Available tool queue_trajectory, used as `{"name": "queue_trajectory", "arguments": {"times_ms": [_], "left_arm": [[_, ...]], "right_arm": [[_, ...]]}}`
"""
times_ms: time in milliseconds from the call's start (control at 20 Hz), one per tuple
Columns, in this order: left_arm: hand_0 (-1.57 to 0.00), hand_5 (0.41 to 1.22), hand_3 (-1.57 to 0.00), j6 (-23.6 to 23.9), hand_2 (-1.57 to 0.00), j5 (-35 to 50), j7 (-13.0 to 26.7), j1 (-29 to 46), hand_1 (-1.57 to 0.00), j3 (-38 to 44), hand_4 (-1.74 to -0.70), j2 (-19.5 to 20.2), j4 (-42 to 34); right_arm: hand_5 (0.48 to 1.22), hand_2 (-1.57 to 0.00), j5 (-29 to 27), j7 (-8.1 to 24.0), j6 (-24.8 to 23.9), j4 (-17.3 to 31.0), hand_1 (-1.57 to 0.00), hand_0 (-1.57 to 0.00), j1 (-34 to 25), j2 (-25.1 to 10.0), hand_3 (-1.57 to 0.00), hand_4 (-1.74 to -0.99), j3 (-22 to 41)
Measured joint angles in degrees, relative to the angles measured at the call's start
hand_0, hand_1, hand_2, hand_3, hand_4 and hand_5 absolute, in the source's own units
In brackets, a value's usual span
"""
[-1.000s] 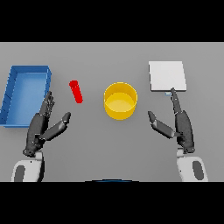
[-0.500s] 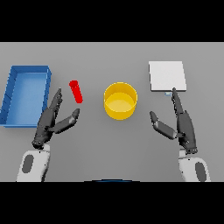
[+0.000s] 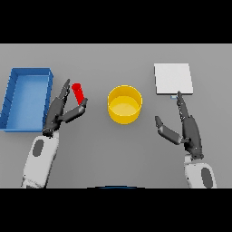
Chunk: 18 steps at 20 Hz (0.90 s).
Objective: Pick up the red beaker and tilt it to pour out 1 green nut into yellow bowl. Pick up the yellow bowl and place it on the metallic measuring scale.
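Observation:
The red beaker (image 3: 78, 92) stands on the grey table, left of the yellow bowl (image 3: 124, 104). My left hand (image 3: 61, 112) is open just beside the beaker, fingers on its left and thumb reaching toward its lower right side, not closed on it. The bowl sits at the table's middle, upright. The metallic measuring scale (image 3: 172, 79) is a pale square plate at the back right. My right hand (image 3: 186, 127) rests open in front of the scale, fingers pointing at it.
A blue tray (image 3: 27, 96) lies at the left, right beside my left hand.
My left hand has moved forward and to the right, up to the red beaker. The right hand has barely shifted.

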Motion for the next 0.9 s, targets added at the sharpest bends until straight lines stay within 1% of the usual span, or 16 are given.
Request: {"name": "queue_trajectory", "arguments": {"times_ms": [50,100,250,300,400,450,500,550,600,650,700,750,800,850,900], "left_arm": [[0.0,0.682,0.0,0.0,0.0,0.22,-0.39,-0.9,0.0,0.41,-1.28,-0.05,1.34],[0.0,0.685,0.0,0.23,0.0,-0.04,-0.67,-1.49,0.0,0.31,-1.29,-0.4,2.27],[0.0,0.691,0.0,0.1,0.0,-0.04,-0.95,-4.22,0.0,1.13,-1.3,-0.16,6.17],[0.0,0.69,0.0,0.48,0.0,-0.58,-1.33,-5.24,0.0,0.8,-1.3,-0.5,6.81],[0.0,0.684,0.0,0.72,0.0,-0.55,-0.37,-7.34,0.0,1.29,-1.29,-0.58,8.56],[0.0,0.683,0.0,0.69,0.0,-0.6,-1.02,-8.09,0.0,1.47,-1.29,-0.61,9.94],[0.0,0.683,0.0,1.14,0.0,-0.89,-1.35,-8.51,0.0,1.63,-1.29,-0.65,10.98],[0.0,0.683,0.0,1.1,0.0,-0.75,-0.49,-9.84,0.0,2.17,-1.29,-0.23,12.07],[0.0,0.686,0.0,1.14,0.0,-0.61,-0.74,-10.88,0.0,2.5,-1.3,-0.38,13.38],[0.0,0.688,0.0,0.62,0.0,-0.14,-2.13,-11.03,0.0,2.84,-1.31,-0.42,14.39],[0.0,0.692,0.0,0.53,0.0,0.14,-3.28,-11.55,0.0,2.87,-1.32,-0.87,14.58],[0.0,0.695,0.0,0.67,0.0,0.41,-4.07,-11.88,0.0,3.21,-1.33,-1.21,15.44],[0.0,0.698,0.0,0.92,0.0,0.51,-3.93,-13.0,0.0,3.65,-1.34,-1.35,16.86],[0.0,0.704,0.0,1.07,0.0,0.55,-4.61,-13.68,0.0,3.98,-1.35,-1.38,17.97],[0.0,0.724,-0.03,1.2,-0.07,0.93,-5.84,-13.6,-0.03,4.15,-1.38,-2.08,18.29]], "right_arm": [[0.635,0.0,0.18,0.21,0.01,0.01,0.0,0.0,0.27,0.35,0.0,-1.266,0.36],[0.638,0.0,0.04,0.42,-0.07,-0.09,0.0,0.0,0.11,-0.04,0.0,-1.269,-0.06],[0.644,0.0,-0.44,-0.55,0.23,-0.3,0.0,0.0,0.54,-0.14,0.0,-1.272,-0.19],[0.646,0.0,-0.33,-0.25,0.12,-0.23,0.0,0.0,0.29,-0.06,0.0,-1.271,-0.17],[0.643,0.0,-0.3,0.04,0.09,-0.56,0.0,0.0,-0.01,-0.56,0.0,-1.269,-0.47],[0.642,0.0,-0.97,0.29,0.29,-1.0,0.0,0.0,0.14,-0.13,0.0,-1.269,-0.46],[0.641,0.0,-1.3,0.82,0.38,-0.89,0.0,0.0,-0.27,-0.48,0.0,-1.268,-0.89],[0.638,0.0,-1.63,0.67,0.67,-0.8,0.0,0.0,-0.15,-0.78,0.0,-1.265,-1.13],[0.639,0.0,-1.33,1.08,0.59,-0.18,0.0,0.0,-0.18,-0.37,0.0,-1.268,-0.82],[0.64,0.0,-1.1,0.32,0.55,-0.72,0.0,0.0,0.72,-0.12,0.0,-1.269,-0.43],[0.64,0.0,-0.86,0.39,0.48,-1.29,0.0,0.0,0.84,-0.2,0.0,-1.264,-0.28],[0.64,0.0,-0.53,1.67,-0.14,-1.11,0.0,0.0,0.0,-0.34,0.0,-1.264,-0.65],[0.64,0.0,-0.57,1.71,-0.22,-0.78,0.0,0.0,-0.25,-0.21,0.0,-1.263,-0.71],[0.641,0.0,-0.63,1.56,-0.33,-0.87,0.0,0.0,-0.28,-0.31,0.0,-1.261,-0.88],[0.642,0.0,-0.29,1.69,-0.31,-1.14,0.0,0.0,-0.16,-0.52,0.0,-1.259,-0.73]]}}
